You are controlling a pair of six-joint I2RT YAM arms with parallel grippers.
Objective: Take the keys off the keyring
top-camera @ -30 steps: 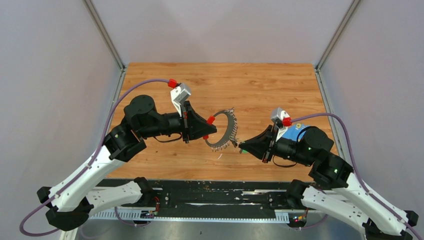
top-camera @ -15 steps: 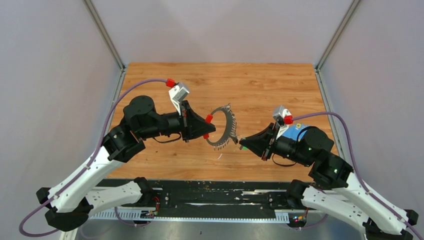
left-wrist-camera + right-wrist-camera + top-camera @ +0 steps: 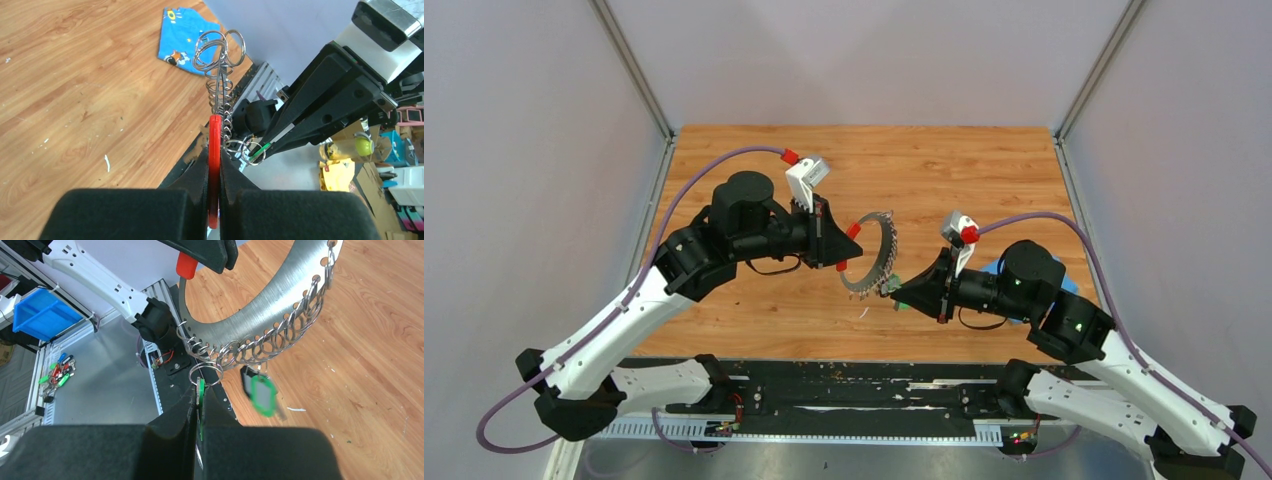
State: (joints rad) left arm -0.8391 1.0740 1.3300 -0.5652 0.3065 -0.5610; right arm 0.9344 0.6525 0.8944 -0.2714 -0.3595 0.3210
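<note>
The keyring (image 3: 871,255) is a wide silver ring with several small split rings along its rim, held up above the table. My left gripper (image 3: 842,250) is shut on its red sleeve (image 3: 215,145), which fills the gap between the pads in the left wrist view. My right gripper (image 3: 896,292) is at the ring's lower rim, shut on a green key (image 3: 200,390) that hangs from a small split ring (image 3: 206,374) on the keyring (image 3: 260,320). Another green-headed key (image 3: 263,395) dangles free from the rim, blurred. My left gripper (image 3: 214,165) and right gripper (image 3: 200,402) both show their jaws closed.
A blue cloth (image 3: 184,36) lies on the wooden table (image 3: 944,170) at the right, mostly hidden under my right arm in the top view (image 3: 988,266). A small white scrap (image 3: 863,313) lies near the front edge.
My left arm has turned its gripper a little and kept the ring about where it was. My right gripper has moved left, up against the ring's lower rim.
</note>
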